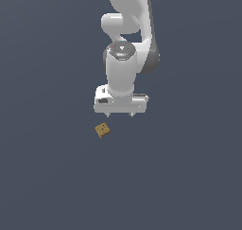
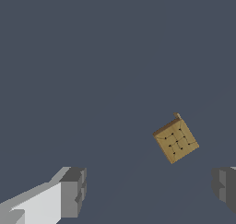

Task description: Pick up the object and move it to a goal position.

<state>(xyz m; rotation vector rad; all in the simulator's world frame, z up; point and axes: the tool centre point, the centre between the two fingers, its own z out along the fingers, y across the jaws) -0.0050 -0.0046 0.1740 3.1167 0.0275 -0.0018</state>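
I see my fingers (image 2: 150, 191) spread wide, empty; the cube (image 2: 175, 140), lower right of frame, looks light and rigid—I'd pinch opposite flat sides.

I count one white robot arm (image 1: 124, 58), carrying one gripper (image 1: 120, 114) with two grey fingers (image 2: 73, 191). Below it sits one small tan-brown cube (image 1: 102, 129) on one dark grey floor (image 1: 189, 177). No second cube shows anywhere.
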